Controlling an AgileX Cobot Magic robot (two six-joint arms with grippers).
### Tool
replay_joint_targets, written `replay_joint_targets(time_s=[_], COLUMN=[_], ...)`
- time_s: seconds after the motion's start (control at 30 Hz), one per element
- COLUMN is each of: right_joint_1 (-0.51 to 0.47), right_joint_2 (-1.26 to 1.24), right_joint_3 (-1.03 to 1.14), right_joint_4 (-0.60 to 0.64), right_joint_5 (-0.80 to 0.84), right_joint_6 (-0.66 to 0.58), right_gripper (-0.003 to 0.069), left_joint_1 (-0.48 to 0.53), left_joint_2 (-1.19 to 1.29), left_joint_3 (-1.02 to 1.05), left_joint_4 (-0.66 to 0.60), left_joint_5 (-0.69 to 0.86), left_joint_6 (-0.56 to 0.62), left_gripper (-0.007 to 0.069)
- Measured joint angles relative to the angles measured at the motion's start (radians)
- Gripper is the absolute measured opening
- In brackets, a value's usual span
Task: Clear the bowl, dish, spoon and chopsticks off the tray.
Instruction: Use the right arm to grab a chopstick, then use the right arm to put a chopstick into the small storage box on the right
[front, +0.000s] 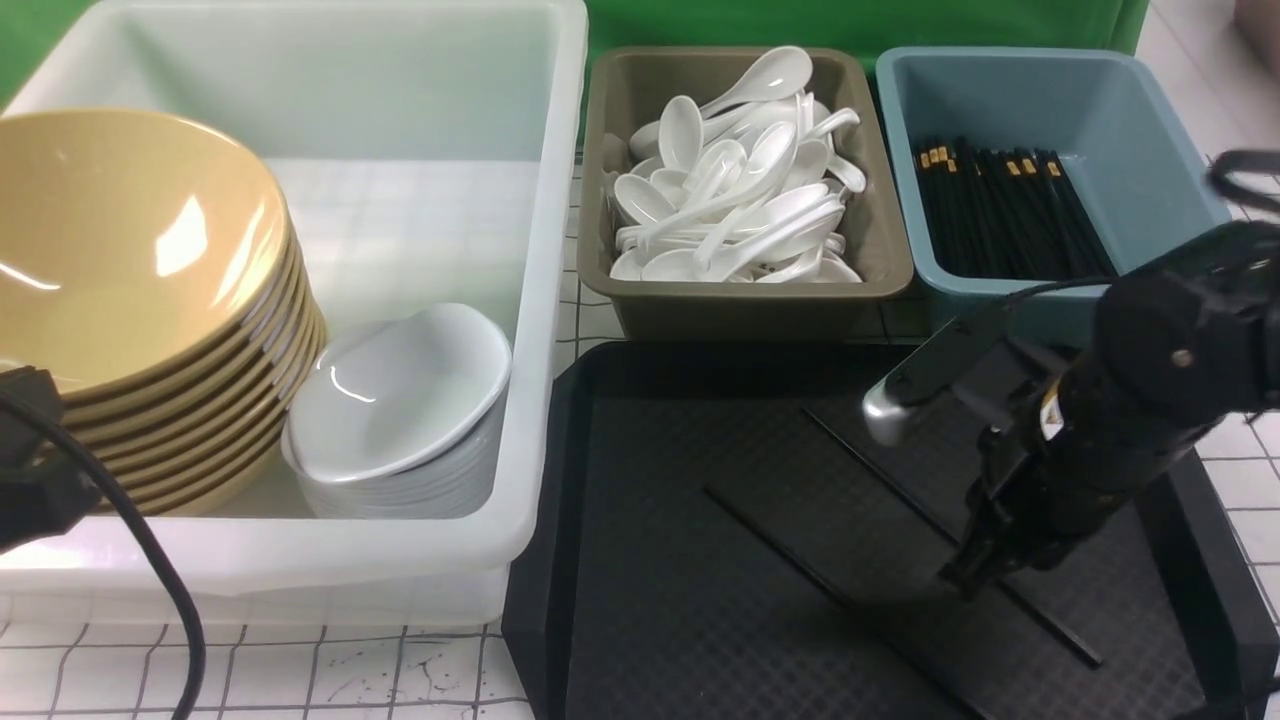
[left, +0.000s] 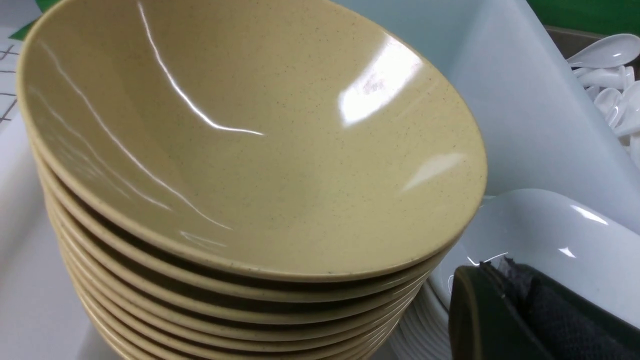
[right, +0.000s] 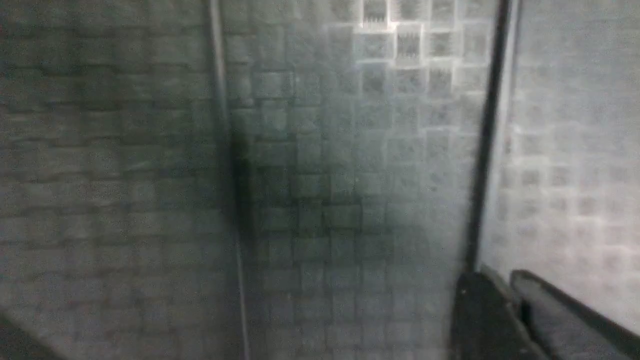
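Observation:
Two black chopsticks lie apart on the black tray (front: 680, 600), one (front: 800, 565) toward the middle and one (front: 900, 490) further right. My right gripper (front: 962, 582) is down on the tray at the right chopstick. In the right wrist view that chopstick (right: 486, 150) runs up to one fingertip (right: 472, 287). The fingers stand close together with a thin slit, too blurred to tell if they hold anything. My left gripper (left: 492, 270) is shut and empty beside the stacked yellow bowl (left: 240, 150).
A white tub (front: 545, 300) at the left holds the bowl stack (front: 120, 250) and dish stack (front: 400, 390). Behind the tray, an olive tub (front: 600, 180) is full of white spoons (front: 735, 190), and a blue tub (front: 1150, 160) holds black chopsticks (front: 1010, 210).

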Motion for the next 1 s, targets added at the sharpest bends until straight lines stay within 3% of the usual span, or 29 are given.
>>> replay_joint_targets(time_s=[0.17,0.3,0.43,0.57,0.83,1.0], right_joint_1=[-0.003,-0.022,-0.024,-0.026,-0.029,-0.096], right_joint_2=[0.087,0.105,0.105,0.104,-0.081,-0.265], right_joint_3=[-0.011,-0.017,-0.017,-0.017,-0.009,-0.102], right_joint_4=[-0.010,-0.002,0.015,0.076,0.092,0.007], right_joint_5=[-0.027,-0.047,-0.046,-0.035,0.055,-0.047], right_joint_6=[0.006,0.023,0.014,-0.042,-0.063,-0.038], right_gripper=[0.0265,0.0298,0.0233,0.0074,0.0067,0.0067], left_joint_1=[0.000,0.000,0.000,0.000,0.000,0.000], left_joint_2=[0.000,0.000,0.000,0.000,0.000,0.000], left_joint_3=[0.000,0.000,0.000,0.000,0.000,0.000], left_joint_4=[0.000,0.000,0.000,0.001,0.001,0.001], left_joint_5=[0.002,0.014,0.015,0.015,0.015,-0.012], left_joint_6=[0.000,0.000,0.000,0.000,0.000,0.000], left_gripper=[-0.0012,-0.0012,-0.0012,-0.0012,-0.0012,-0.0012])
